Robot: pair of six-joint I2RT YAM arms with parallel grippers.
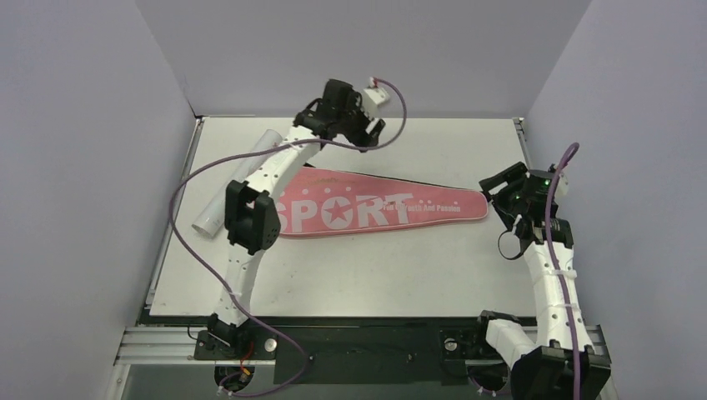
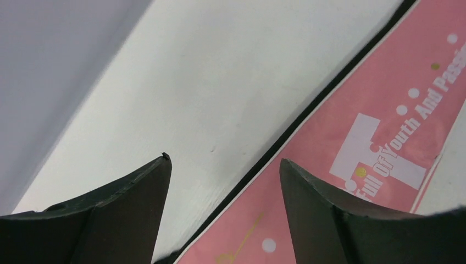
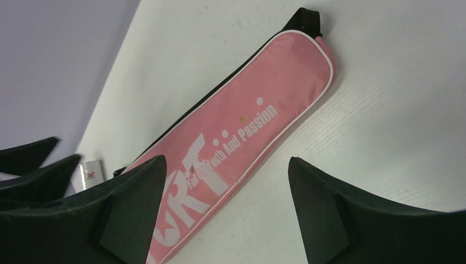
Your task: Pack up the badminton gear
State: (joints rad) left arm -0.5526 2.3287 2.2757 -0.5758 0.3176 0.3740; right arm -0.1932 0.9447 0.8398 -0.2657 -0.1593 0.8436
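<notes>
1. Top external view: the pink "SPORT" cover (image 1: pixel 367 208) is seen lying flat across the middle of the counter (image 1: pixel 375 283), with its wide end towards the left edge and its narrow end towards the right edge.
2. The white tube (image 1: pixel 210 215) is seen by the left edge, outside the cover and partly hidden by the left arm. No rackets or shuttlecocks are seen, and whether they are inside the cover cannot be told.
3. The left fingers (image 2: pixel 137 209) are spread apart with nothing between them, and are held above the cover's far, black-trimmed edge.
4. The right fingers (image 3: pixel 329 209) are likewise spread and empty, near the narrow end, where the black strap (image 3: pixel 306 16) shows.
5. A single layer of the thin fabric could be pinched, so that the cover would be dragged across the smooth counter rather than opened.
6. The tube could be rolled towards the left edge if it were nudged by the left arm's elbow, which is judged to hang close above it.
</notes>
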